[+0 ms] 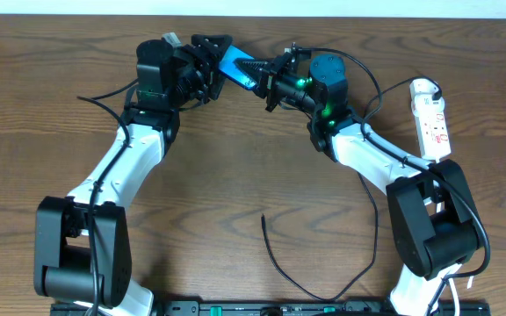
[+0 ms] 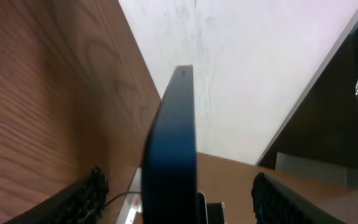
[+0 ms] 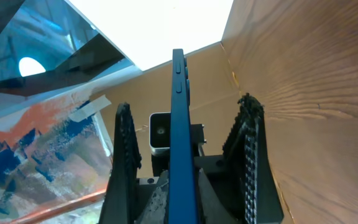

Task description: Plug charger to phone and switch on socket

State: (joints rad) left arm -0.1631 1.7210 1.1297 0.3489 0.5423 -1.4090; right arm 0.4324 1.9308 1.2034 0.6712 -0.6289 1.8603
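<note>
Right gripper point(image 3: 185, 102) clamped on phone point(image 1: 234, 63), which sits edge-on between its fingers point(image 3: 248, 155). Left gripper point(image 2: 179, 177) spread wide around the phone's other end, clearance on both sides. Phone is up off the table point(image 1: 235, 158), toward the far edge, between the two wrists. Charger point(image 1: 279, 263) lies loose on open wood near the front, well apart from phone. Socket point(image 1: 432, 114) by the right edge. Phone's port and socket switches too small to make out

A brown wood-grain table point(image 1: 235, 175) fills the view, pale wall point(image 2: 241, 74) beyond.
</note>
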